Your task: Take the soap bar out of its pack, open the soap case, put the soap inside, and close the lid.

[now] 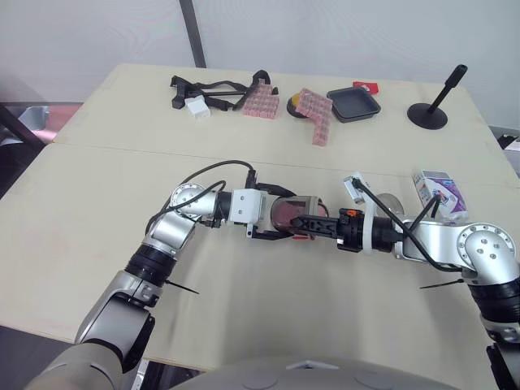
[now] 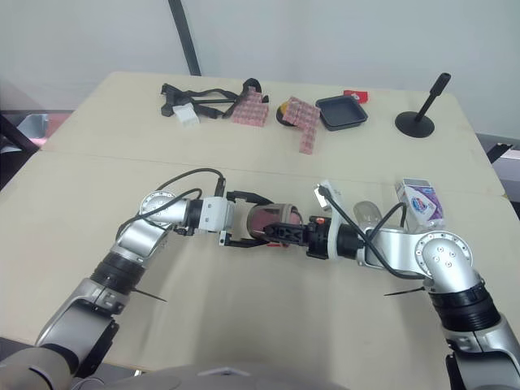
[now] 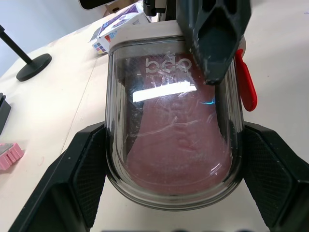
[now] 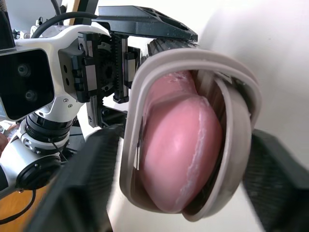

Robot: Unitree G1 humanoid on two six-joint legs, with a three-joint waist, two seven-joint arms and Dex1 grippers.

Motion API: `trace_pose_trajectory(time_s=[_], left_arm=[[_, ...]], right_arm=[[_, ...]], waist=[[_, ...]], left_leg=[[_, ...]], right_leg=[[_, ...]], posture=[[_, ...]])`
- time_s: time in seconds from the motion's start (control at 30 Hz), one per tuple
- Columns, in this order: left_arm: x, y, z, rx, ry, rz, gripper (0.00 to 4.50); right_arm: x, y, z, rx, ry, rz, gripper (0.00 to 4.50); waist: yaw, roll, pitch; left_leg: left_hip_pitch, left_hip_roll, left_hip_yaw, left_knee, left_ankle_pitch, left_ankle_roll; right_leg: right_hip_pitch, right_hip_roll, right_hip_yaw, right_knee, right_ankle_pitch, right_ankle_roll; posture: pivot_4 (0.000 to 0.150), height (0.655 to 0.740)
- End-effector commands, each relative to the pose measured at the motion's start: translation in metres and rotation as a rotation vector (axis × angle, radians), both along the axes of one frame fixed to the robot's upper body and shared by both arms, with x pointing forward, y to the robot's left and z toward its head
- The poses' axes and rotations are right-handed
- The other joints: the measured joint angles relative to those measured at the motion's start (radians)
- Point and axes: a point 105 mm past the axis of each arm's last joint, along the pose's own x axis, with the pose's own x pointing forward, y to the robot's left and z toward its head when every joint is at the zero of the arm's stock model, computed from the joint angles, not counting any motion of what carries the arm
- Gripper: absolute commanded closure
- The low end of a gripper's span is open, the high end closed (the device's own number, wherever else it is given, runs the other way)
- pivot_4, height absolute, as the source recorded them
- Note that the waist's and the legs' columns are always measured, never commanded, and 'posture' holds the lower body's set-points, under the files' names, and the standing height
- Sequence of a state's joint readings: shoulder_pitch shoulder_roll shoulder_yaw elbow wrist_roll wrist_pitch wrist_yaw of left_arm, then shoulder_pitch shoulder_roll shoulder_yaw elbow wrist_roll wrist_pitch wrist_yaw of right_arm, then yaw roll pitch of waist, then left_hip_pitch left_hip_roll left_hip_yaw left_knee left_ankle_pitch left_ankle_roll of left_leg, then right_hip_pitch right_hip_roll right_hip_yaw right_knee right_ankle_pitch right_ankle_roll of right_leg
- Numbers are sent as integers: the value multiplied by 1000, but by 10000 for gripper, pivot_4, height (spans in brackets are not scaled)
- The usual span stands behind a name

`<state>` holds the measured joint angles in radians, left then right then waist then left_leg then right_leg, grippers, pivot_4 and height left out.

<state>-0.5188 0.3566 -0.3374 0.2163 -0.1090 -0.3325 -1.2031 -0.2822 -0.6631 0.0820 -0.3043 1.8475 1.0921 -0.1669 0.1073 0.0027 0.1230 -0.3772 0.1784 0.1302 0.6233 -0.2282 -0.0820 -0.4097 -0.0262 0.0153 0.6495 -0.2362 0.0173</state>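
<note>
The soap case point(image 1: 291, 213), clear-lidded with a grey rim, hangs just above the middle of the table. The pink soap bar point(image 3: 174, 154) lies inside it. My left gripper point(image 1: 276, 216) reaches in from the left and is shut on the case, one finger point(image 3: 82, 179) on each long side. My right gripper point(image 1: 314, 225) comes from the right and clamps the case's other end, one finger point(image 3: 215, 43) flat on the lid. In the right wrist view the case's end looks wide open around the soap point(image 4: 178, 150). The white and purple soap pack point(image 1: 439, 192) lies behind my right arm.
Along the far side of the table point(image 1: 81, 244) lie black straps point(image 1: 215, 88), two pink textured blocks point(image 1: 262, 104) point(image 1: 317, 115), a black tray point(image 1: 353, 104) and a black stand point(image 1: 429, 114). A clear round object point(image 1: 392, 203) sits beside the pack.
</note>
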Motion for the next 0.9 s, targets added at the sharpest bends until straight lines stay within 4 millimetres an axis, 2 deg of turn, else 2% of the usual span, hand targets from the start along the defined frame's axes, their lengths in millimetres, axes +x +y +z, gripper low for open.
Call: trace_pose_trajectory(time_s=[0.03, 0.07, 0.6, 0.63, 0.9], left_arm=[[-1, 0, 10, -24, -31, -5, 10390], [-1, 0, 11, -25, -31, -4, 10390], [3, -2, 15, -50, -11, 11, 10390], [4, -1, 15, -48, -5, 9, 0], [7, 7, 15, -14, 62, -2, 0]], right_arm=[[-1, 2, 6, -12, -42, 19, 21555], [-1, 2, 6, -15, -43, 19, 22657], [-1, -1, 0, -45, -58, 27, 22658], [-1, -1, 1, -44, -60, 27, 22671], [1, -2, 2, -53, -87, 38, 23899]], waist=[[0, 0, 0], [0, 0, 0], [0, 0, 0], [0, 0, 0], [0, 0, 0]], left_leg=[[0, 0, 0, 0, 0, 0], [0, 0, 0, 0, 0, 0], [0, 0, 0, 0, 0, 0], [0, 0, 0, 0, 0, 0], [0, 0, 0, 0, 0, 0]], right_leg=[[0, 0, 0, 0, 0, 0], [0, 0, 0, 0, 0, 0], [0, 0, 0, 0, 0, 0], [0, 0, 0, 0, 0, 0], [0, 0, 0, 0, 0, 0]], posture=[[1500, 7398], [1500, 7398], [1500, 7398], [1500, 7398], [1500, 7398]])
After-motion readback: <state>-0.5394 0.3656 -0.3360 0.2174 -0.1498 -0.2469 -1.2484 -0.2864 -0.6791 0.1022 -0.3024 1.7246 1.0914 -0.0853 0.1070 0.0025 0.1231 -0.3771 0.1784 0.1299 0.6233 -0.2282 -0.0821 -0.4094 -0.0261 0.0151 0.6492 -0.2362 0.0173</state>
